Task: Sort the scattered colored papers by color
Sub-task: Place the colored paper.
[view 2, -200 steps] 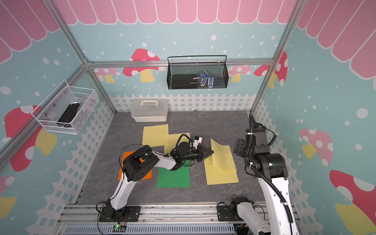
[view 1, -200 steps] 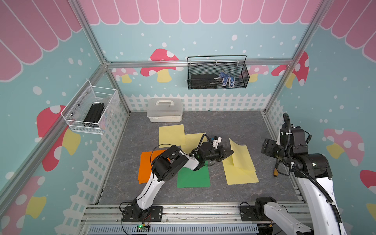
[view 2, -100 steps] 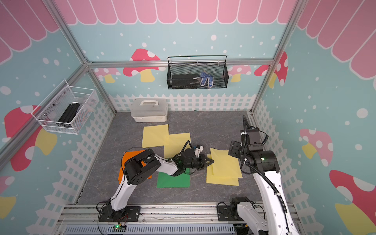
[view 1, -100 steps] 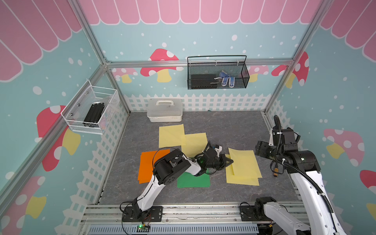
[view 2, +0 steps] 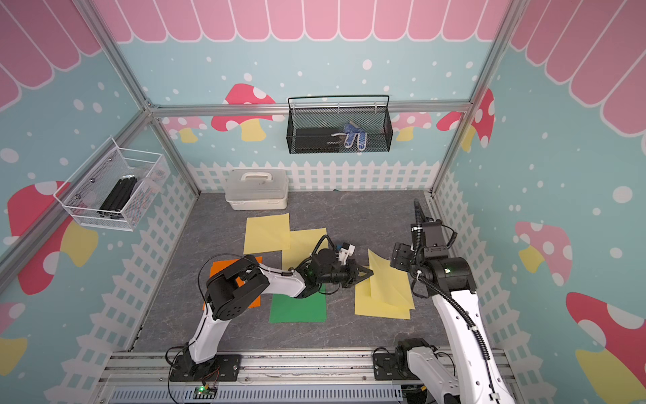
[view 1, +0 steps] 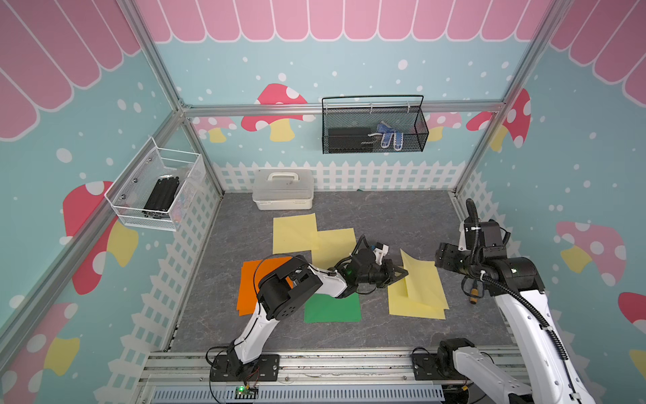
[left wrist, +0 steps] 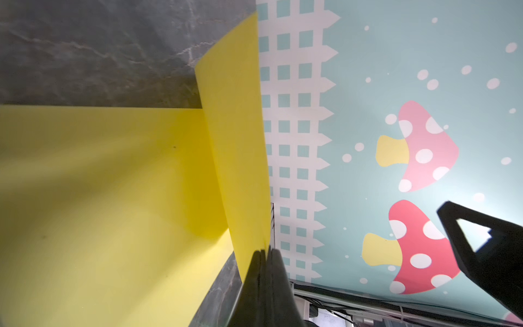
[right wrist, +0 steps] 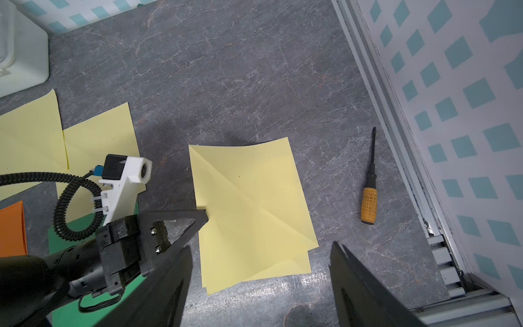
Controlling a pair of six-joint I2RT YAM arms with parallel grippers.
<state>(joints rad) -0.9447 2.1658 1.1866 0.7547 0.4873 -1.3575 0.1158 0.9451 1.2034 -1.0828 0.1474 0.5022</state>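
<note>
The left claw (left wrist: 264, 252) is pinched together on the edge of a pale yellow sheet (left wrist: 235, 141), which rises tilted from its tips. Just under it a second yellow sheet (left wrist: 99, 198) lies flat. Behind its wrist lie the green sheet (view 1: 332, 307) and, farther, the orange sheet (view 1: 250, 290). Across the lifted sheet, the right claw (right wrist: 261, 245) stands wide apart, empty.

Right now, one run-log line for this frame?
phase: stacking yellow | left gripper: shut on yellow sheet edge, raised over yellow pile | right gripper: open, empty | loose: two yellow sheets at back
</note>
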